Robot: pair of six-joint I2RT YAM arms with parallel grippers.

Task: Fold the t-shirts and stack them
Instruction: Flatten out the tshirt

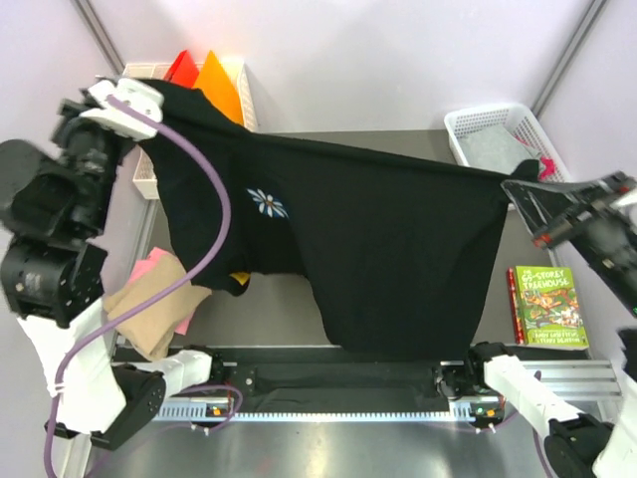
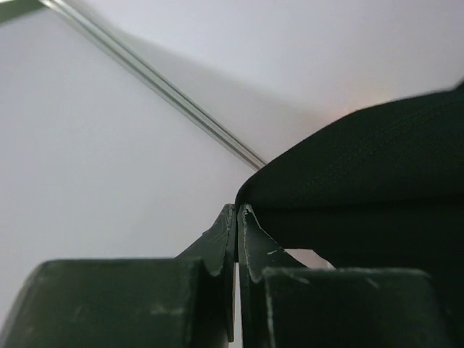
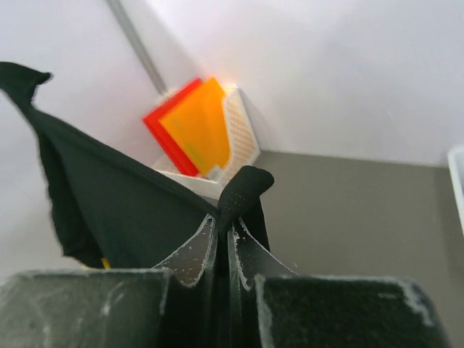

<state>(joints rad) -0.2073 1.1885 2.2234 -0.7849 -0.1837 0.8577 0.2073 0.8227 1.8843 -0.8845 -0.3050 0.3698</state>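
Observation:
A black t-shirt (image 1: 388, 239) with a white daisy (image 1: 267, 203) hangs spread in the air above the table, stretched between both arms. My left gripper (image 1: 157, 92) is shut on its upper left corner, high at the back left. In the left wrist view the jaws (image 2: 237, 212) are pressed together, with black cloth (image 2: 362, 174) coming off their tips. My right gripper (image 1: 520, 187) is shut on the shirt's right corner; a fold of black cloth (image 3: 243, 190) is pinched between its fingers (image 3: 225, 226). A tan shirt (image 1: 149, 311) and a pink one (image 1: 151, 265) lie crumpled at the table's left edge.
A white basket (image 1: 239, 75) at the back left holds red and orange folders (image 1: 214, 80). Another white basket (image 1: 468, 127) with grey cloth stands at the back right. A colourful picture book (image 1: 547, 306) lies at the right. A metal rail (image 1: 338, 383) runs along the near edge.

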